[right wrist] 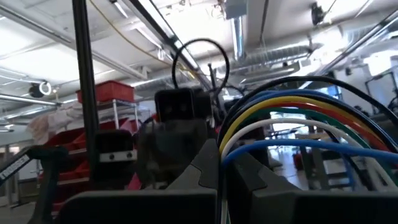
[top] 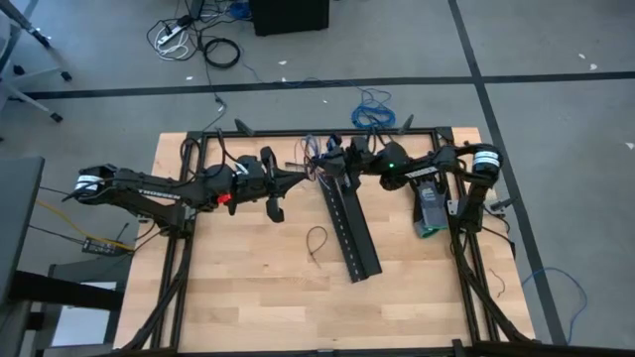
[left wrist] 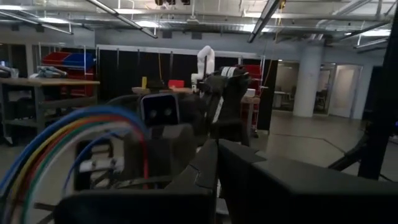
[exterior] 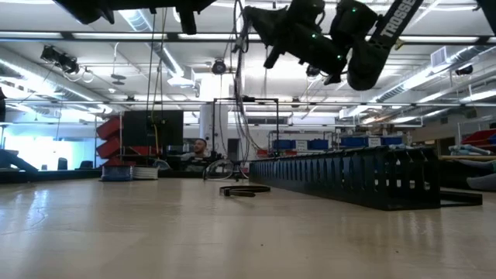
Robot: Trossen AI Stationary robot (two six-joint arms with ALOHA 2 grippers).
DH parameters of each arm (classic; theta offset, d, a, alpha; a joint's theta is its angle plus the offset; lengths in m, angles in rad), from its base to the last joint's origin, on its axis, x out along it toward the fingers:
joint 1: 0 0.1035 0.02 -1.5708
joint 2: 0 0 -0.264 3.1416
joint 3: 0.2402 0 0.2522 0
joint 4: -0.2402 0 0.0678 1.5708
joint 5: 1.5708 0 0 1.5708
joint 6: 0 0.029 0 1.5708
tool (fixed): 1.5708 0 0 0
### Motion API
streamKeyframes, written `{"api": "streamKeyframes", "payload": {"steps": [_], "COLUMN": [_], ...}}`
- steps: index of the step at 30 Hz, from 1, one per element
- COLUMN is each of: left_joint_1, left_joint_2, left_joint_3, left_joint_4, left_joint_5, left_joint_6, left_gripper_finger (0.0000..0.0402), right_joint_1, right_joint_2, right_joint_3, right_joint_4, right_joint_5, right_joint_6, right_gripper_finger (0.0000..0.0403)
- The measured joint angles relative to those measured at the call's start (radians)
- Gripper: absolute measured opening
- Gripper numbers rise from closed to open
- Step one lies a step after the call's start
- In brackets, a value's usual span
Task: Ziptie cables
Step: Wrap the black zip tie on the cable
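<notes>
On the wooden table point(top: 248, 288) lies a black perforated strip point(top: 349, 230).

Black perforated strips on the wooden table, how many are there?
1: a long black perforated strip lies in the middle of the wooden table, running diagonally from below the grippers toward the front; others may be hidden.

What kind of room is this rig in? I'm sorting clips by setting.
Probably an industrial lab or workshop: exposed ceiling ducts, shelving with red bins, and a wooden table inside a black frame.
</notes>
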Motion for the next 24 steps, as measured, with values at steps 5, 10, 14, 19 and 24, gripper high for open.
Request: {"api": "streamKeyframes", "payload": {"steps": [5,10,14,19,24], "left_joint_1": [-0.001,-0.015,-0.023,-0.036,-0.051], "left_joint_2": [0.0,0.001,0.001,0.001,0.035], "left_joint_3": [0.0,-0.054,-0.115,-0.229,-0.363], "left_joint_4": [-0.052,-0.073,-0.028,0.096,0.292], "left_joint_5": [-0.001,-0.102,-0.147,-0.244,-0.298], "left_joint_6": [0.0,0.024,0.018,-0.027,-0.093], "left_gripper_finger": [0.0,0.0,0.0,0.0,0.0], "right_joint_1": [0.022,0.027,0.027,0.057,0.075], "right_joint_2": [0.05,0.112,0.171,0.267,0.36], "right_joint_3": [0.038,0.032,0.032,0.036,0.085], "right_joint_4": [0.006,0.0,0.002,-0.001,0.003], "right_joint_5": [-0.021,-0.022,-0.001,0.058,0.068], "right_joint_6": [0.008,0.033,0.056,0.093,0.161], "right_gripper_finger": [0.0,0.0,0.0,0.0,0.0]}}
